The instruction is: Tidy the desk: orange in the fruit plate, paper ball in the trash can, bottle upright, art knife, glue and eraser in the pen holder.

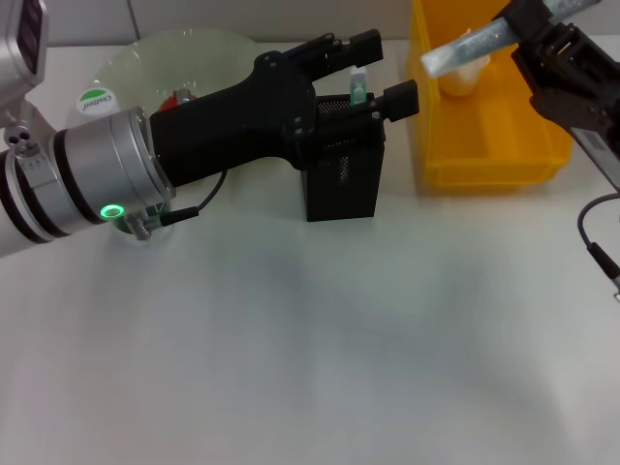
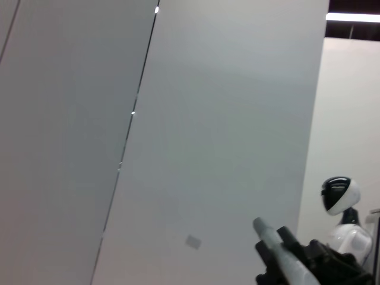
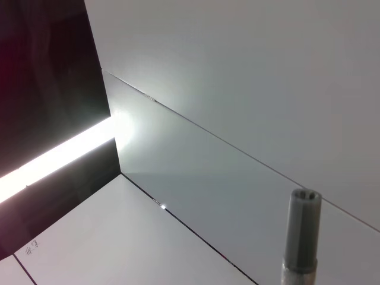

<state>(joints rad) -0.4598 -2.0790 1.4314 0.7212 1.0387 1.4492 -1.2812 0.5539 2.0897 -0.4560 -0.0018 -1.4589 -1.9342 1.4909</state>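
My left gripper (image 1: 383,70) hangs open right over the black mesh pen holder (image 1: 344,184). A small green-and-white stick (image 1: 358,85), probably the glue, stands in the holder between the fingers. At the back right my right gripper (image 1: 539,27) is shut on a grey rod that looks like the art knife (image 1: 473,46), held above the yellow trash can (image 1: 489,160). The knife's grey end (image 3: 303,228) also shows in the right wrist view. A white paper ball (image 1: 462,76) lies in the can. The bottle's green-and-white cap (image 1: 95,100) faces up. The eraser is out of view.
The glass fruit plate (image 1: 184,46) sits at the back left, partly behind my left arm, with a reddish patch (image 1: 180,96) in it. The left wrist view shows wall panels, my right gripper with the grey rod (image 2: 284,258), and another robot (image 2: 339,199) far off.
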